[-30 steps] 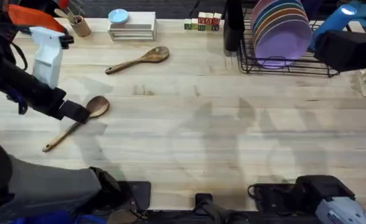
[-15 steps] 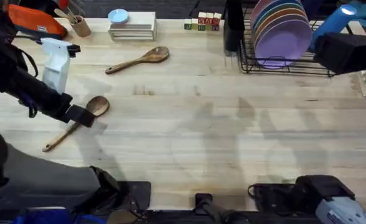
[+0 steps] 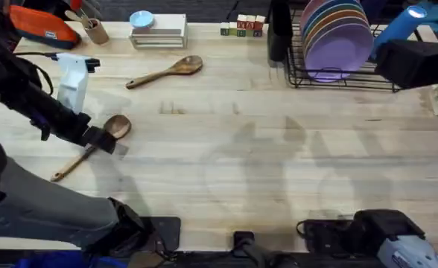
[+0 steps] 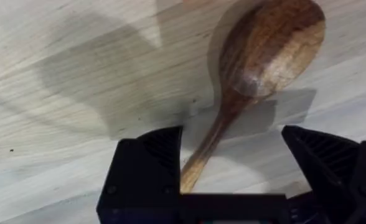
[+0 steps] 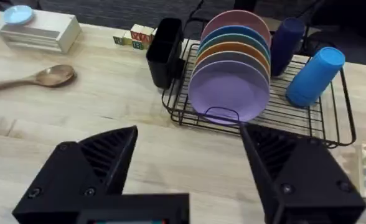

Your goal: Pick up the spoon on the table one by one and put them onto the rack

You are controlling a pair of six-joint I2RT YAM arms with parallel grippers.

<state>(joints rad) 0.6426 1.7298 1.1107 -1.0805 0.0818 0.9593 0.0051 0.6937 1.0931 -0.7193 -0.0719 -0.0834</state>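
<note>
Your left gripper (image 3: pixel 103 139) is sitting low over the nearer spoon (image 3: pixel 92 147) on the left side of the table (image 3: pixel 241 149), right where the handle meets the bowl. From the left wrist camera you are seeing the left gripper (image 4: pixel 233 168) spread wide, with the spoon (image 4: pixel 258 68) handle running up between the two black fingers (image 4: pixel 149 155). The handle is lying just beside one finger and well apart from the other, so the fingers are straddling it and nothing is clamped. The spoon is lying flat on the wood, bowl pointing toward the far side and handle angling back toward the near left edge.

The second spoon (image 3: pixel 167 72) is lying farther back on the table, near a small white stack (image 3: pixel 158 33), bowl toward the right.

The rack (image 3: pixel 346 74) is standing at the far right, its slots filled with a row of coloured plates (image 3: pixel 337 33) and a tall black cup (image 3: pixel 278 30) on its left side. A blue tumbler (image 5: pixel 314 78) is leaning on its far end.

Your right gripper (image 5: pixel 189 168) is hanging above the table with its fingers spread wide and gripping nothing, looking toward the rack (image 5: pixel 189 115) and the farther spoon (image 5: pixel 37 79).
</note>
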